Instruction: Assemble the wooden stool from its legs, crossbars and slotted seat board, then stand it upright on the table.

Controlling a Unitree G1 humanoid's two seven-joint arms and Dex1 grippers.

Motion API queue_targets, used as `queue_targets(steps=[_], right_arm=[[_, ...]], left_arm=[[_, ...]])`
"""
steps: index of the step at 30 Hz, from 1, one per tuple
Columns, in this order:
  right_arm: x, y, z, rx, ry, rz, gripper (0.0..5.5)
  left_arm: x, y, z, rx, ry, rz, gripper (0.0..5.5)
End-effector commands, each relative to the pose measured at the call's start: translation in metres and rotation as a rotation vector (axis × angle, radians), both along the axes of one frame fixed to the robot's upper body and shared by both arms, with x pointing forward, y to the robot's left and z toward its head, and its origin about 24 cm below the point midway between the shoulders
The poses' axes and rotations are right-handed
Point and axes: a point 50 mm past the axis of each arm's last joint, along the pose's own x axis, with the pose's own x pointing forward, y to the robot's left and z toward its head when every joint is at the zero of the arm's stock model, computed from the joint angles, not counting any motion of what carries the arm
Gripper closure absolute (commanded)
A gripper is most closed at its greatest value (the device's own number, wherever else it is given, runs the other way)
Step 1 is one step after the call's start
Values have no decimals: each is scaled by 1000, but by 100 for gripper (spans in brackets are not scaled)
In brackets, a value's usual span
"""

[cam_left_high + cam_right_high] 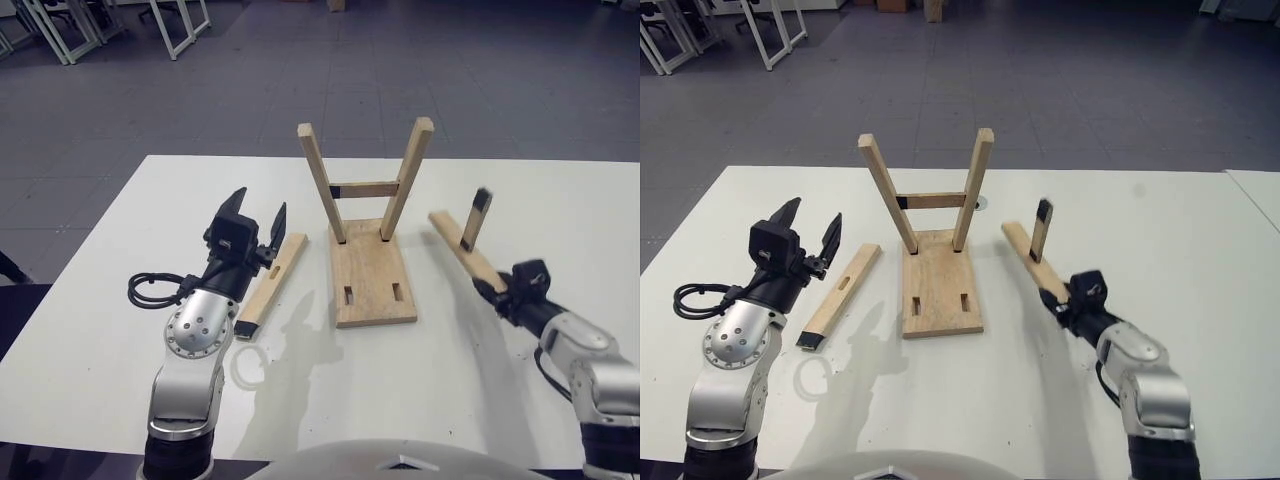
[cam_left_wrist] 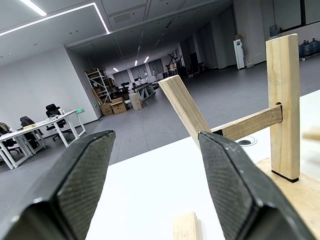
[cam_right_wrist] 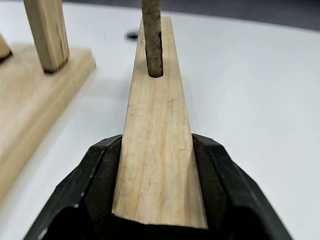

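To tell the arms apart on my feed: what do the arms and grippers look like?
Both arms are silver-grey with rounded joints; the left arm carries a dotted round cap and a looped black cable. The left gripper and right gripper are black with wedge-shaped fingers.

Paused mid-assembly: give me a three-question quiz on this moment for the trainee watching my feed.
1. True or false: the right gripper is shut on the held leg, which has a crossbar standing in its slot.
2. How many slots in the seat board are unfilled? A) none B) two C) four
3. Fill in: the left gripper, near the loose leg lying on the table, is ____.

Key: 1 true; 2 B; 3 open.
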Motion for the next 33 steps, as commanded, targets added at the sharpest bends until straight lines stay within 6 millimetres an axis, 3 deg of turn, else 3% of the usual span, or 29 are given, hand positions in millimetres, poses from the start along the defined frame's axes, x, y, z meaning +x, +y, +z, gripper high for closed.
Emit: queue_targets(steps=[1,5,9,13,19,21,27,33], right_arm=[[32,0,71,162,-228,-43,347],[45,5,118,371,-350,-27,347],[49,24,168,543,-446,139,347],[44,57,189,638,-433,379,347],[33,89,181,788,-303,659,347],[30,101,177,873,-243,767,347],[22,107,163,968,-114,906,347],[11,121,155,972,-30,1027,347]], left_arm=[[9,-1,15,-120,27,-107,243],[17,3,36,-392,56,-209,243],[22,6,55,-603,88,-311,243],[22,-7,72,-723,137,-487,243],[24,-11,88,-902,229,-655,243],[20,-14,89,-999,285,-770,214],[23,-27,86,-1073,390,-874,134],[33,-34,88,-1152,469,-955,134]])
